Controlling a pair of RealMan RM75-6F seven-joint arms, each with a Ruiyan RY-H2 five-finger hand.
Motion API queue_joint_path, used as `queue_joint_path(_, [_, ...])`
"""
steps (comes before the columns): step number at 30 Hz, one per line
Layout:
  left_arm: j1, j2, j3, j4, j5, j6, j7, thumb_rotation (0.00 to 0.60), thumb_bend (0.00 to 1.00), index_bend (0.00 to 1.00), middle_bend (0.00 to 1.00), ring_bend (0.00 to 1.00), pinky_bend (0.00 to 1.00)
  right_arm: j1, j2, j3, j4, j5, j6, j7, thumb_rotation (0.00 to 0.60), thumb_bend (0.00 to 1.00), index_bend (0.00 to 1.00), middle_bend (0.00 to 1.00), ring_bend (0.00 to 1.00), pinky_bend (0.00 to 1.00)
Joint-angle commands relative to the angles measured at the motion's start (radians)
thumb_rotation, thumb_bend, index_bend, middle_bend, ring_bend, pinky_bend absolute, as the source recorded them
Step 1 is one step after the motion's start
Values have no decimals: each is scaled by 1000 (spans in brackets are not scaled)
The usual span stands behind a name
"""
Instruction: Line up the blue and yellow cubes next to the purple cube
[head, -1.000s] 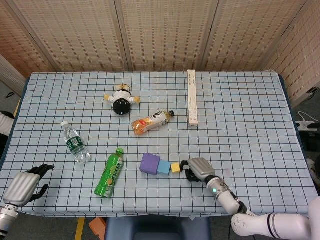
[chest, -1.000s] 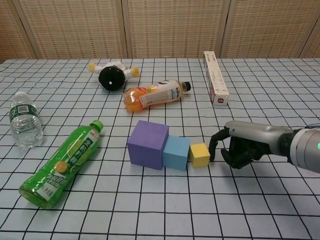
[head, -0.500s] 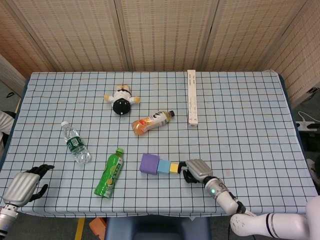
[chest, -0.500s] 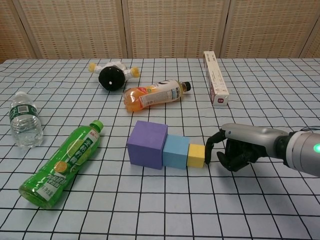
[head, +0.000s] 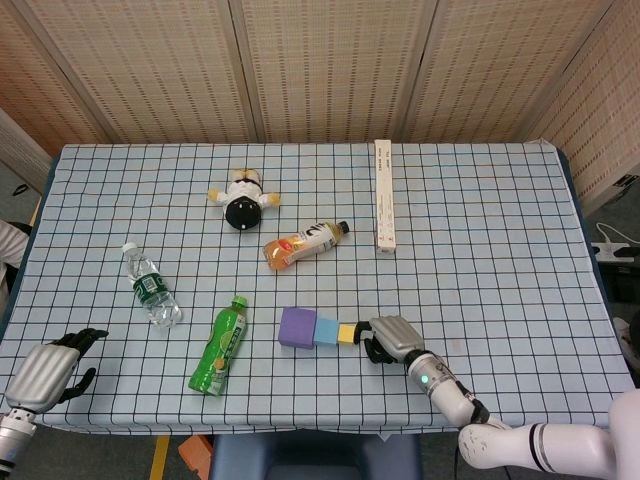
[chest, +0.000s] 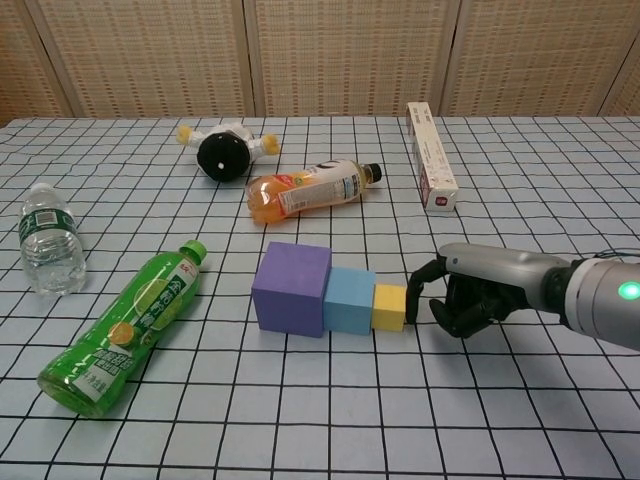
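The purple cube (chest: 291, 288), blue cube (chest: 349, 299) and small yellow cube (chest: 389, 306) stand touching in one row on the checked cloth, purple leftmost. In the head view the same row shows as purple cube (head: 297, 327), blue cube (head: 327, 332) and yellow cube (head: 347, 334). My right hand (chest: 475, 288) lies just right of the row with its fingers curled in, one fingertip (chest: 412, 288) against the yellow cube's right face; it holds nothing. My left hand (head: 45, 372) hovers over the table's near left corner, empty, fingers apart.
A green bottle (chest: 125, 325) lies left of the purple cube. An orange drink bottle (chest: 305, 188) lies behind the row. Further off are a water bottle (chest: 48, 237), a black-and-white toy (chest: 226, 148) and a long white box (chest: 431, 168).
My right hand has slid left, pushing the yellow cube flush against the blue one. The whole row has shifted slightly left and straightened. The left hand is still.
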Motion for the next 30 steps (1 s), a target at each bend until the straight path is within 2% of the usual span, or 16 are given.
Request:
queue_joint_path(1, [0,0,0,0,0,0,0,600,443,228,237,308,535,1,-1,0,3,-1,-4,4,600,675,437,997,911,1000])
queue_joint_path(8, [0,0,-1,0,-1,0,0,600,443,228,237,308,535,2,11,-13,5,-26,-14,9,600,672,436,997,911,1000])
queue_joint_path(14, [0,1,-1,0,-1,2,-2,600,443,228,236,308,535,-10,76,-58,-39,-72,19,-48,600,528,396,997,911,1000])
queue_joint_path(19, [2,2,-1,-2,-1,5,0,600,444,228,237,308,536,-33,189,-84,-126,-116,54,-59,600,437,363,997,899,1000])
queue_joint_path(21, [3,2,-2,-2,-1,8,2,600,443,228,237,308,535,-63,217,-92,-133,-174,117,-59,600,389,373,997,866,1000])
queue_joint_path(23, [5,2,-3,-1,0,12,5,600,442,228,237,308,536,-123,223,-102,-107,-275,244,-54,600,353,397,989,811,1000])
queue_joint_path(25, [6,1,-4,-1,-2,15,5,600,442,228,237,308,536,-193,204,-118,-33,-381,392,-55,600,300,425,940,724,1000])
queue_joint_path(27, [7,1,-5,0,-2,16,3,600,443,228,237,308,536,-259,172,-126,66,-448,522,-66,600,235,436,846,633,983])
queue_joint_path(30, [5,-2,-6,4,-3,15,7,600,444,228,237,308,536,-328,134,-125,182,-476,624,-59,600,176,435,720,526,889])
